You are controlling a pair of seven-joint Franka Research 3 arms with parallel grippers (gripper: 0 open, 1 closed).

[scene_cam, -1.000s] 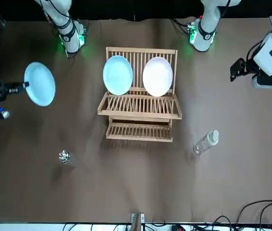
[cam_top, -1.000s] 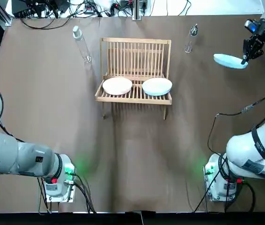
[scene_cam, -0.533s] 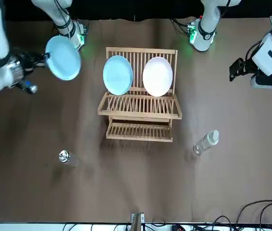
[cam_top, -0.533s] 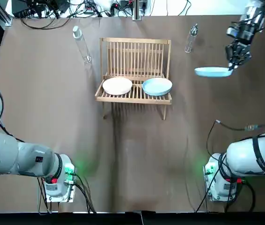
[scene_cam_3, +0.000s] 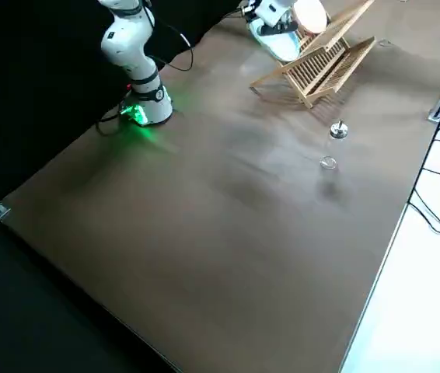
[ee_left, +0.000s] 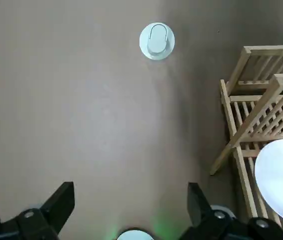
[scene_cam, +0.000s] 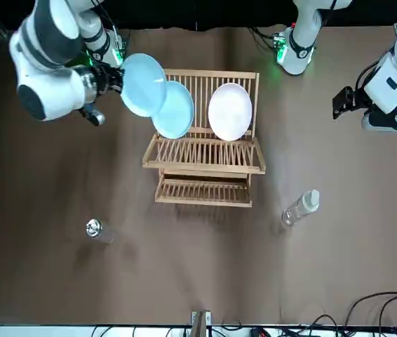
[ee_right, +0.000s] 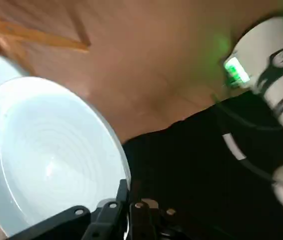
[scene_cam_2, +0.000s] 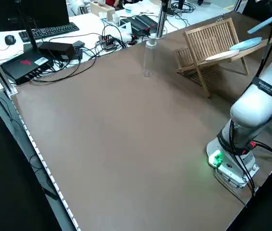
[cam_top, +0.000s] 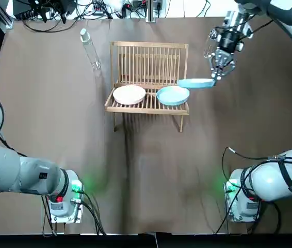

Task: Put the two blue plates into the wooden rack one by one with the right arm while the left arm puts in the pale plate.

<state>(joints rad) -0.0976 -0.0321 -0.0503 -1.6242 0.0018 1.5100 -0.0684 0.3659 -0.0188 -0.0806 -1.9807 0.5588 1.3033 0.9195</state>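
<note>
1. Pinching the rim of the second blue plate (cam_top: pixel 196 82), the right gripper (cam_top: pixel 217 72) has its fingers (ee_right: pixel 109 212) closed on the plate's edge.
2. That plate is light blue, round and glossy, with a shallow well and faint concentric rings. It is held in the air at the right end of the wooden rack (cam_top: pixel 148 51); whether it touches the wood cannot be told.
3. In the front view it overlaps the first blue plate (scene_cam: pixel 176 111), which leans in the rack's slats beside the pale plate (scene_cam: pixel 230 111).
4. The left gripper (ee_left: pixel 130 190) hangs over the brown table (ee_left: pixel 81 110) on the robot's left of the rack, fingers spread wide apart.
</note>
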